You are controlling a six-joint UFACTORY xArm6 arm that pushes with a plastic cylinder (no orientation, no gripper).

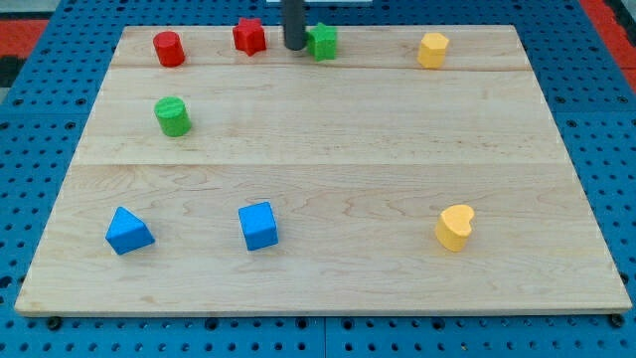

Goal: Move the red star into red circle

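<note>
The red star sits near the view's top edge, left of centre. The red circle, a short red cylinder, stands about 80 px to its left. My tip is the lower end of the dark rod coming down from the view's top. It rests on the board between the red star and a green star-like block, close against the green block and a small gap right of the red star.
A green cylinder stands below the red circle. A yellow hexagon-like block is at the top right. A blue triangle, a blue cube and a yellow heart lie along the bottom. The wooden board lies on a blue pegboard.
</note>
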